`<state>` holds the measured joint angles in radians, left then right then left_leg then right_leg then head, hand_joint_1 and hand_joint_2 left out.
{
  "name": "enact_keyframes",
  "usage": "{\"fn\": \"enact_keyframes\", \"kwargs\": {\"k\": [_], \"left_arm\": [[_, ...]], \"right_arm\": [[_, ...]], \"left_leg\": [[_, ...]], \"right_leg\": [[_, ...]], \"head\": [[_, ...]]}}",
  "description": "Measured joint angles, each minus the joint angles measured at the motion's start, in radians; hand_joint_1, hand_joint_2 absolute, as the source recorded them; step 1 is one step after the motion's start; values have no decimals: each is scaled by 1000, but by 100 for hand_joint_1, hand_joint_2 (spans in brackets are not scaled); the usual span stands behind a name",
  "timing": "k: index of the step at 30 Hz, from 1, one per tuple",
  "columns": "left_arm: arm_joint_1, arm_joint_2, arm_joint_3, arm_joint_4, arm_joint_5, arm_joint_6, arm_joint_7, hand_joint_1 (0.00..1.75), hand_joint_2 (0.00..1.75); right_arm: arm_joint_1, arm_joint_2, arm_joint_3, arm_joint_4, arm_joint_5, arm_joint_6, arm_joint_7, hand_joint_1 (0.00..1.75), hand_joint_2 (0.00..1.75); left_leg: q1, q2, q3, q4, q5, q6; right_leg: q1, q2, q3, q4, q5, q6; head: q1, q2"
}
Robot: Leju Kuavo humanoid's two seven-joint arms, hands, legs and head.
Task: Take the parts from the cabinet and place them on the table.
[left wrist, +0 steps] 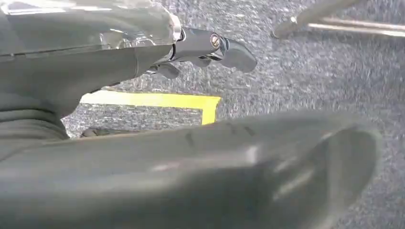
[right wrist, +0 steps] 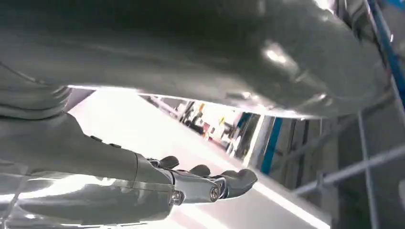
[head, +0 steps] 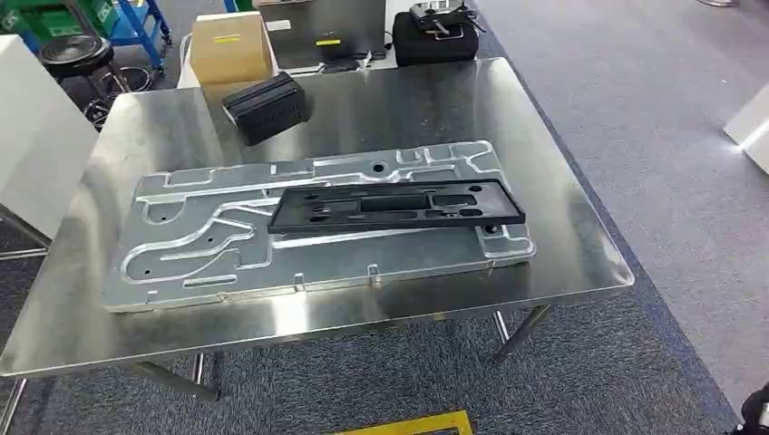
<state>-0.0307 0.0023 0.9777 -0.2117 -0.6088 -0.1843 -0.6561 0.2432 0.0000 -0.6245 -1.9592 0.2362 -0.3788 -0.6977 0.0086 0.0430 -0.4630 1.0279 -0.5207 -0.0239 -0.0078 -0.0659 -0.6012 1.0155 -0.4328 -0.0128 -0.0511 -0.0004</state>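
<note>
The table [head: 562,245] carries three parts. The plate [head: 181,263], a machined aluminium panel, lies flat across the centre. The frame [head: 399,207], a black slotted piece, lies on top of the plate, toward 3 o'clock, its right end close to the plate's right edge. A black block [head: 265,107] stands apart at 11 o'clock on the table. Beyond the far edge, at 12 o'clock, are a carton [head: 228,45] and a black case [head: 435,38].

The left hand [left wrist: 200,50] holds nothing; its fingers extend loosely over carpet and a yellow floor marking [left wrist: 157,101]. The right hand [right wrist: 200,183] is likewise unloaded, fingers slightly curled and apart. The cabinet cannot be identified with certainty in these views.

Hazards, as judged from this state:

1. The frame rests loose on a smooth metal plate. A knock to the table could slide it off toward 3 o'clock.
2. The plate's near edge sits close to the table's 6 o'clock edge. A body or arm bump during turning could push it.
3. Free table area is limited. A further part set down at 6 o'clock could overhang and tip.
4. A table leg [left wrist: 305,16] lies near the left hand; a swing could strike it.
</note>
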Motion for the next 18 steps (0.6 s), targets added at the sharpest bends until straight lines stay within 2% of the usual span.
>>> {"fn": "enact_keyframes", "kwargs": {"k": [1,2,4,5,6,7,8,9,10,11,12,13,14,15,16,18], "left_arm": [[-5,0,0,0,-5,0,0,0,0],[-4,0,1,0,-8,0,-2,0,0],[2,0,3,0,-11,0,-3,0,0],[5,-3,5,0,-13,0,-3,0,0],[4,-5,6,0,-14,0,-2,0,0],[1,-5,6,0,-17,0,-3,0,0],[-1,-5,6,0,-18,0,-3,0,0],[-3,-5,6,0,-19,0,-3,0,0],[-3,-5,6,0,-19,0,-2,0,0],[-3,-5,6,0,-19,0,-2,0,0],[-3,-5,6,0,-19,0,-2,0,0],[-3,-5,7,0,-19,0,-2,0,0],[-3,-5,7,0,-19,0,-2,0,0],[-4,-6,7,0,-19,0,-2,0,0],[-5,-6,7,0,-19,0,-1,0,0],[-7,-7,7,0,-22,0,-1,0,0]], "right_arm": [[0,2,-5,5,11,9,0,0,0],[-8,3,-7,10,12,23,0,0,0],[-15,10,-11,16,6,48,-1,0,0],[-15,11,-13,18,6,55,-1,0,0],[-15,13,-15,21,5,57,-1,0,0],[-15,15,-18,24,6,57,-1,0,0],[-15,15,-19,26,6,57,-1,0,0],[-15,17,-21,28,5,57,-1,0,0],[-15,19,-22,32,5,57,-1,0,0],[-15,21,-23,35,6,57,0,0,0],[-15,23,-24,38,6,58,0,0,0],[-16,24,-24,41,6,58,0,0,0],[-17,25,-24,43,6,58,0,0,0],[-19,25,-26,45,6,58,0,0,0],[-25,25,-29,47,6,58,0,0,0],[-26,29,-41,50,11,55,0,0,0]], "left_leg": [[-9,-3,28,-49,-19,7],[-11,-8,17,-42,-13,16],[-14,-13,4,-42,-6,27],[-7,-14,-4,-53,8,37],[-4,-13,-13,-54,20,44],[-4,-12,-27,-54,29,54],[-4,-12,-38,-54,38,57],[-6,-13,-50,-53,47,59],[-7,-15,-63,-51,57,58],[-8,-16,-73,-47,65,57],[-8,-18,-86,-43,72,55],[-7,-20,-98,-39,78,53],[-7,-21,-107,-34,83,50],[-7,-23,-113,-29,87,46],[-12,-24,-121,-25,92,39],[-11,-25,-122,-27,106,30]], "right_leg": [[2,-2,-9,4,4,8],[3,-11,-7,3,11,16],[2,-19,-7,1,24,24],[6,-20,-10,1,30,32],[-2,10,-21,16,0,39],[-4,39,-38,63,-58,43],[-6,53,-58,130,-115,48],[-6,58,-80,208,-162,51],[-6,59,-96,279,-189,53],[-6,59,-93,306,-181,55],[-6,59,-67,286,-150,54],[-7,59,-23,228,-113,52],[-7,60,36,140,-82,49],[-7,62,105,39,-72,44],[-1,66,144,-30,-100,37],[3,66,134,-33,-92,27]], "head": [[0,0],[0,0],[0,0],[0,0],[0,0],[0,0],[0,0],[0,0],[0,0],[0,0],[0,0],[0,0],[0,0],[0,0],[0,0],[0,0]]}}
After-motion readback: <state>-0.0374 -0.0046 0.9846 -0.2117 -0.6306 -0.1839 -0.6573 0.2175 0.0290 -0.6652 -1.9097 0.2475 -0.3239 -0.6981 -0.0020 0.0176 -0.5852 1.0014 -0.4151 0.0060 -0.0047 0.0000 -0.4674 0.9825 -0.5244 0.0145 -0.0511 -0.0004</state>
